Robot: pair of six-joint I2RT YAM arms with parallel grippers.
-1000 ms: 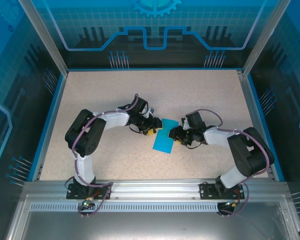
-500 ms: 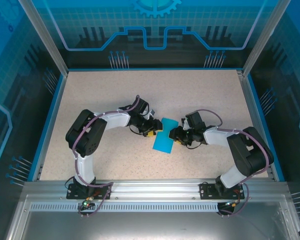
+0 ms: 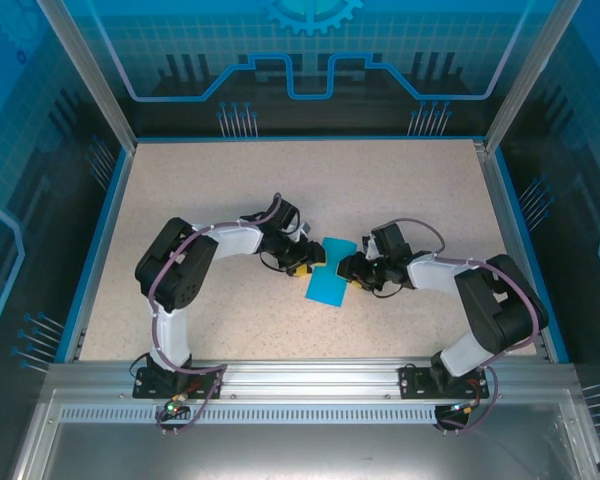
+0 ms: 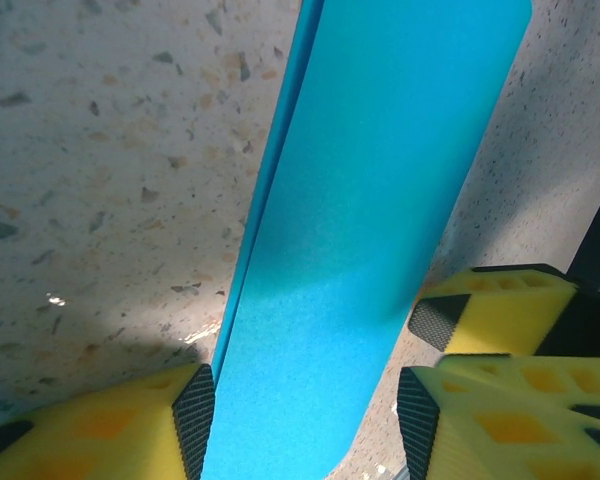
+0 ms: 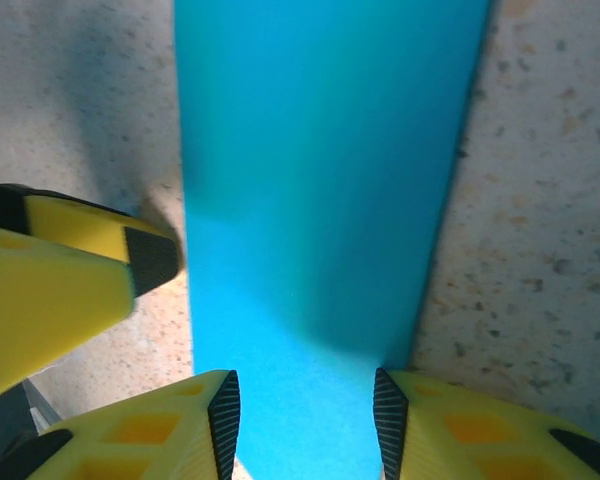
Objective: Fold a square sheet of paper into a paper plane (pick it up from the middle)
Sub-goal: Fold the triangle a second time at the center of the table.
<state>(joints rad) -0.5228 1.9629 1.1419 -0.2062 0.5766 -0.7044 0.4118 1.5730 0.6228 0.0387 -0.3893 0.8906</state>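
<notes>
Top cam: both arms bent inward, meeting mid-table. L gripper (image 3: 309, 262) sits at the paper's left long edge, R gripper (image 3: 347, 271) at its right long edge, roughly opposite. Paper (image 3: 329, 272) lies btwn them on the speckled table (image 3: 210, 180). It's a teal strip, longer than wide, far end tilted slightly right.

L wrist cam: L gripper (image 4: 305, 410) jaws apart, straddling paper (image 4: 360, 220), not clamping. One pad (image 4: 193, 410) touches the paper edge, other pad (image 4: 417, 415) stands clear w/ a gap. Two layers show along one long edge. R finger (image 4: 500, 305) is just beside the opposite edge.

R wrist cam: R gripper (image 5: 306, 405) jaws also spread, paper (image 5: 320, 180) running out btwn the pads. Paper is wider than the gap and its edges pass under the fingertips. Can't tell if the tips press it. L finger (image 5: 50, 280) has its tip at the paper edge.
</notes>
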